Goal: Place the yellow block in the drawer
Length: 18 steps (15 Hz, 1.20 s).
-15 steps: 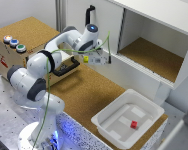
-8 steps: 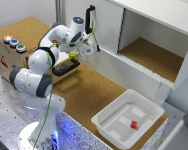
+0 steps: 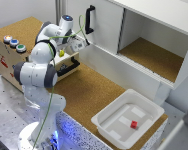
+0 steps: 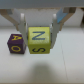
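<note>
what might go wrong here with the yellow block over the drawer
1. The gripper holds the yellow block right beside a purple block already lying in the drawer; let go there, it may land on it or knock it.
2. In the exterior view the arm hides most of the drawer, so the block's position over it is hard to judge.

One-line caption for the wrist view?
Gripper shut on the yellow block, beside a purple lettered block.
</note>
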Motion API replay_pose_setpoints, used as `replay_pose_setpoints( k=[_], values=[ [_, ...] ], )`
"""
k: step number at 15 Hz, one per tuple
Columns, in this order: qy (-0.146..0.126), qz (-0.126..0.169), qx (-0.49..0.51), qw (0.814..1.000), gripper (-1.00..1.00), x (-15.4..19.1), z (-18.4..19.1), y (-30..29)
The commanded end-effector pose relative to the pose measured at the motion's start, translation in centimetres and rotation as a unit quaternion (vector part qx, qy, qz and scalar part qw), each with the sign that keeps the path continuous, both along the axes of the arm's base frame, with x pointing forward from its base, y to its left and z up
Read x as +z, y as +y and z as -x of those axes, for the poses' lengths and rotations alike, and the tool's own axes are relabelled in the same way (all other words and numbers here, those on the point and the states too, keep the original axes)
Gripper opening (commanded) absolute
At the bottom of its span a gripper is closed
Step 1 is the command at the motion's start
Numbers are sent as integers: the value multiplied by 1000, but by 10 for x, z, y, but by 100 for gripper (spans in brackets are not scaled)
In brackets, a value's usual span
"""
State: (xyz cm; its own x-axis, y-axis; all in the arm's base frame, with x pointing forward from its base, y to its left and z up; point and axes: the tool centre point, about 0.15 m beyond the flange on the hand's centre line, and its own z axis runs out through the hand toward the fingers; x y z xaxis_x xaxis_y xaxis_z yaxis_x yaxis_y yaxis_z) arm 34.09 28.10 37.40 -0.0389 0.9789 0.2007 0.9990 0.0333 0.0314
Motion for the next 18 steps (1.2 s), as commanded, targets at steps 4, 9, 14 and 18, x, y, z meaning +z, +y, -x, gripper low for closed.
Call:
replay_pose_setpoints(
  k=[4,9,14,18],
  values=[
    [35,98,19,994,-100,-59,-40,50],
    [-15,83,-13,996,100,-28,-47,43],
    [-27,41,-60,997,100,39,-10,7],
    [-30,-9,-144,989,100,79,-5,-49]
  ],
)
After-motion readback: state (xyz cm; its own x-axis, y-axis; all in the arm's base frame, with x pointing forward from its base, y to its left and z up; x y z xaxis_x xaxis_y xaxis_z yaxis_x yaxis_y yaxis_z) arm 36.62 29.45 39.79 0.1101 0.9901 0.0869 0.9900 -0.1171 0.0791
